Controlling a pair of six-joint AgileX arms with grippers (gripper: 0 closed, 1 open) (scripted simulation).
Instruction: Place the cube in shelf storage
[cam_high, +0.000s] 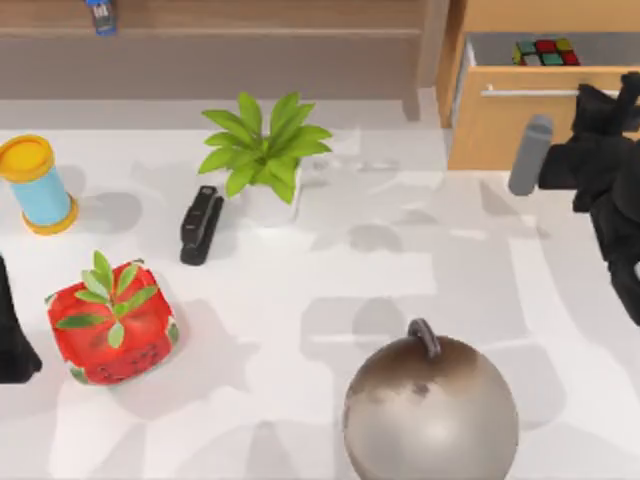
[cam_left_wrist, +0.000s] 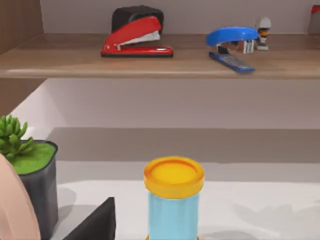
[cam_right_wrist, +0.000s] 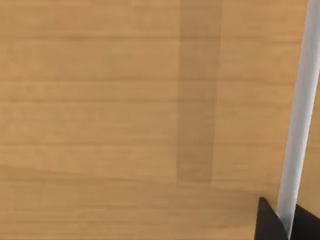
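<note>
Wooden shelf storage runs along the bench's far edge at our left, where our left arm sits parked, while the cube lies in the open drawer at the far right corner, our right gripper closed on its silver handle.

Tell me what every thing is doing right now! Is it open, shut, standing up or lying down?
Drawer: open.
Cube: resting inside the open drawer.
Shelf storage: holds staplers, no cube.
Right tool: at the drawer's bar handle.
Left arm: parked at the table's left edge.
Blue tube: upright, yellow lid on.
Black stapler: lying flat, closed.
Plant: upright.
</note>
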